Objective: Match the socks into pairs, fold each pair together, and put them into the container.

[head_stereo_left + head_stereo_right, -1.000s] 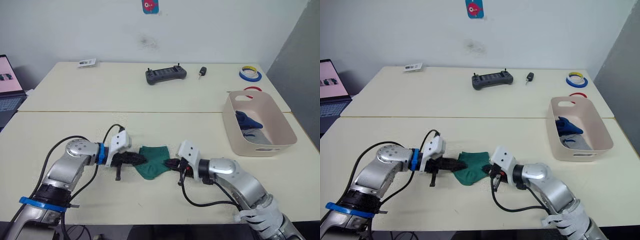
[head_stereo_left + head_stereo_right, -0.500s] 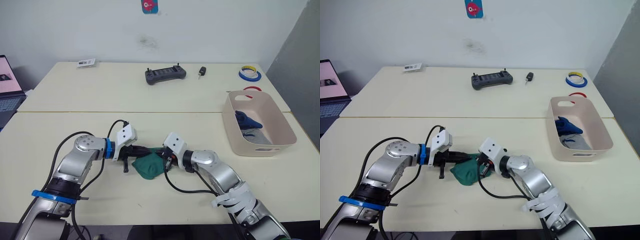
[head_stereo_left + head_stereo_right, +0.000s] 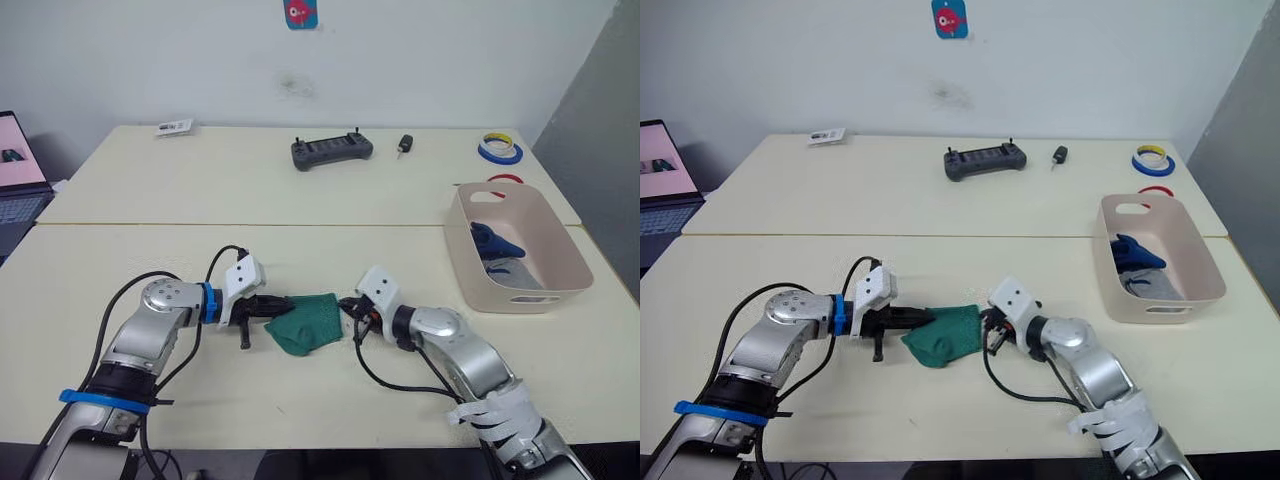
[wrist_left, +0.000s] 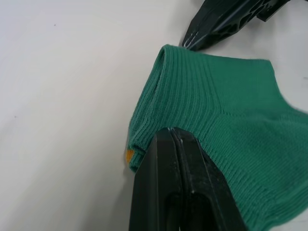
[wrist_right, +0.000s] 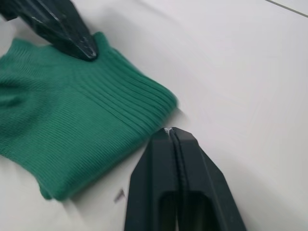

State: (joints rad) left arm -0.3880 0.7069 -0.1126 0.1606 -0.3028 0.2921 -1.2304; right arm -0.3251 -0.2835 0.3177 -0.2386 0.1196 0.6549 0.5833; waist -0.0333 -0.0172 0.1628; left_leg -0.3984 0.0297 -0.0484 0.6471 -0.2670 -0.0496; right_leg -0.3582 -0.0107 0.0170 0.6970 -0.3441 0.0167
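Left gripper [image 3: 283, 303]: black fingers pressed together on the ribbed cuff edge of the green knitted ankle socks [image 3: 306, 322], resting on top of the fabric.
Right gripper [image 3: 348, 304]: black fingers closed flat against each other, tip at the opposite cuff corner of the green socks; whether any fabric is caught between them cannot be told.
Green socks: bunched on the near cream table [image 3: 150, 255], between the two grippers; a small yellow mark [image 4: 129, 156] shows at the cuff edge in the left wrist view.
Container: pale pink rectangular plastic tub [image 3: 560, 265] with cut-out handle slots, on the robot's right side of the near table, well apart from the green socks.
Container contents: royal blue socks [image 3: 494, 240] and light grey socks [image 3: 515, 276] lie inside.
Far table: dark grey handheld controller [image 3: 331, 150], small black key fob [image 3: 404, 144], rolls of tape [image 3: 499, 148], small white card [image 3: 173, 126].
Far left edge: open laptop [image 3: 17, 165] with a pink screen.
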